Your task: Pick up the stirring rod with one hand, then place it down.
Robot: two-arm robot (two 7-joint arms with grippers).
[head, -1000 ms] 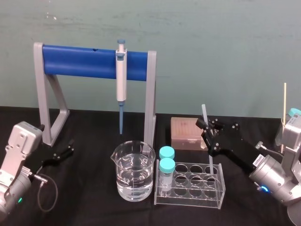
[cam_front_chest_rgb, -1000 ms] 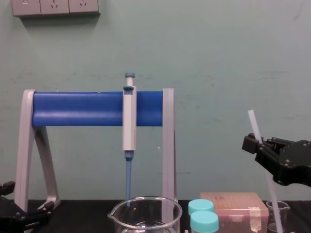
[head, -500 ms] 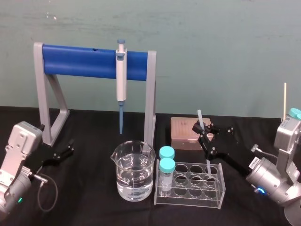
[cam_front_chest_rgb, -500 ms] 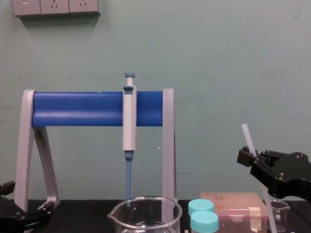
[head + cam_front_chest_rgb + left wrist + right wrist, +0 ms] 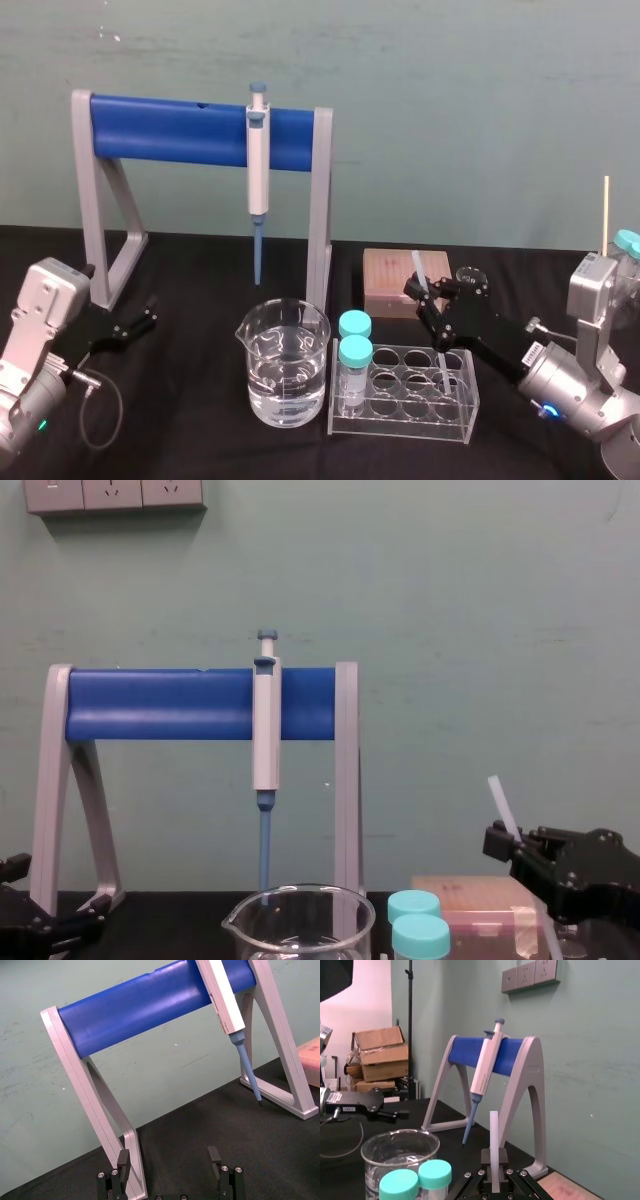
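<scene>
The stirring rod (image 5: pixel 420 275) is a thin translucent-white stick, held nearly upright and leaning a little. My right gripper (image 5: pixel 424 293) is shut on it just below its top end. The rod's lower part (image 5: pixel 441 362) reaches down into the clear tube rack (image 5: pixel 455 418); I cannot tell whether it sits in a hole. In the right wrist view the rod (image 5: pixel 493 1135) rises straight out of the shut gripper (image 5: pixel 494 1164). The chest view has the rod's tip (image 5: pixel 497 800) sticking up above the gripper (image 5: pixel 506 842) at the lower right. My left gripper (image 5: pixel 169 1160) rests open and idle at the table's left.
A blue-barred grey stand (image 5: pixel 320 215) holds a pipette (image 5: pixel 258 165) at the back. A beaker of water (image 5: pixel 285 365) stands left of the rack, which holds two teal-capped vials (image 5: pixel 354 352). A tan box (image 5: pixel 392 275) and a small glass beaker (image 5: pixel 468 274) sit behind the right gripper.
My right gripper has come down and moved left toward the rack, with the rod still in it. The rod's top now stands lower. The left arm has not moved.
</scene>
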